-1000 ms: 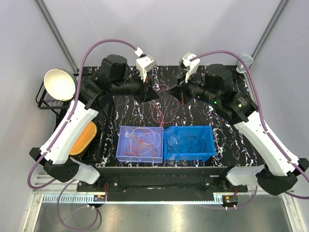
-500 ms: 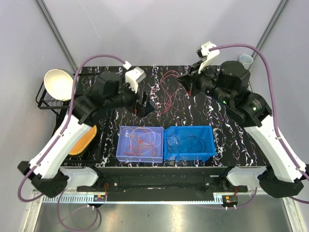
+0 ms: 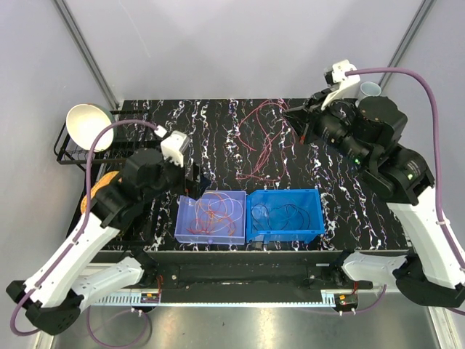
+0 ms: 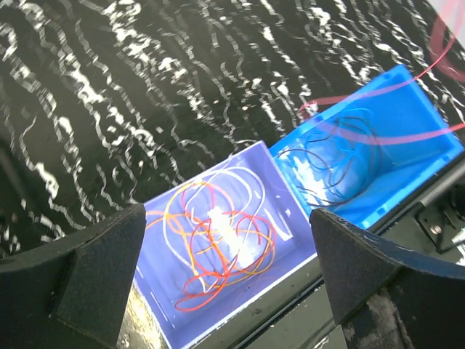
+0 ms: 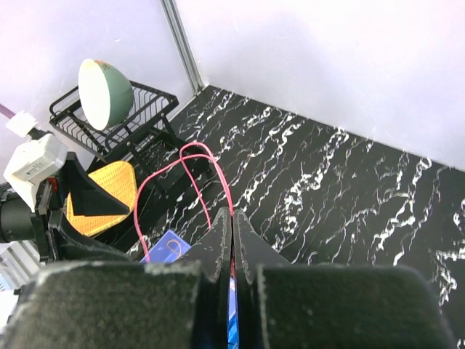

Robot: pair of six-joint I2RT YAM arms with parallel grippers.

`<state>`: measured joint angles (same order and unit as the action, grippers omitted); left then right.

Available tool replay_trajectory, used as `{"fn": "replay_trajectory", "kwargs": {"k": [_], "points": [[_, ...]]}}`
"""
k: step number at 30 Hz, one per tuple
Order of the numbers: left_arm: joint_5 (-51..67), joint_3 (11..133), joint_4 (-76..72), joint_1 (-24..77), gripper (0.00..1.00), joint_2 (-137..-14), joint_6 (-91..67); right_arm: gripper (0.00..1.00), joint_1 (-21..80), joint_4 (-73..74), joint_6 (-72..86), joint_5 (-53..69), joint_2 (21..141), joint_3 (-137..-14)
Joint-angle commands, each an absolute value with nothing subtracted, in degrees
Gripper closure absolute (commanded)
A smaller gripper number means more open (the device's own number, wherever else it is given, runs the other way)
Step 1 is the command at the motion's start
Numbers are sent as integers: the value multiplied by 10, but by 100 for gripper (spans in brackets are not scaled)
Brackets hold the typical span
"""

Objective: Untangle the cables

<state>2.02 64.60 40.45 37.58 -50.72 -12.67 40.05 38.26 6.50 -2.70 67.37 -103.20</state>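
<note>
**Red cable pinched at upper right, two bins at lower centre**

The pale bin (image 3: 179, 218) holds orange, red and white cables (image 3: 214, 211). The blue bin (image 3: 285, 234) touching it holds black cables (image 3: 280, 214). The right arm reaches to the upper right, and the right gripper (image 3: 296, 120) is clamped on a red cable (image 3: 258, 138) that drapes over the table (image 3: 167, 116). The left gripper (image 3: 197, 174) hovers by the pale bin, jaws wide apart and empty.

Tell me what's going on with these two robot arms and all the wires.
The right gripper is shut on a thin red cable, holding it above the black marbled table. The left gripper hangs open near the pale blue plastic bin of orange, red and white cables. The darker blue bin beside it holds black cables.
</note>
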Motion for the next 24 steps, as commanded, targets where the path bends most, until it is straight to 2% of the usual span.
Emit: {"fn": "replay_trajectory", "kwargs": {"k": [1, 9, 24], "points": [[-48, 603, 376, 377, 1, -445, -162, 100, 398, 403, 83, -40, 647, -1030], [-92, 550, 404, 377, 1, -383, -190, 100, 399, 436, 105, -50, 587, -965], [-105, 490, 413, 377, 1, -352, -215, 100, 399, 477, 156, -52, 514, -876]]}}
